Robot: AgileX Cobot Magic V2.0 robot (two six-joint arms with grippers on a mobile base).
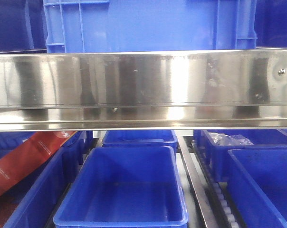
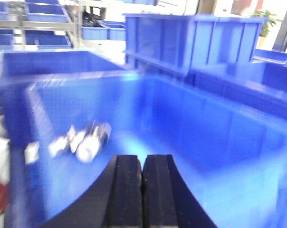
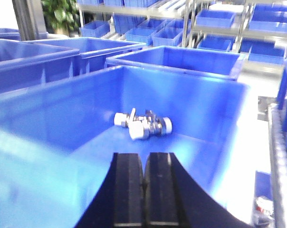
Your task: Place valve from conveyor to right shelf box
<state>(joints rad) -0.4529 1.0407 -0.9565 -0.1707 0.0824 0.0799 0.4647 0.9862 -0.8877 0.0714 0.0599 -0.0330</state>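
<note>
1. Front view: you face a steel shelf rail [image 1: 143, 90]. An empty blue box [image 1: 127, 190] sits below it, with more bins to the left and right. No arm or valve appears here
2. Left wrist view: your left gripper [image 2: 142, 190] has its jaws closed on nothing. It hangs over a blue bin [image 2: 219, 133] where a blurred metal valve [image 2: 86, 140] lies at the far left
3. Right wrist view: your right gripper [image 3: 144, 194] is likewise closed and empty. A silver valve [image 3: 143, 124] rests on the floor of the blue bin on the conveyor, near its far wall. Judging by this, the placing has not begun; the valve is still to be picked up
</note>
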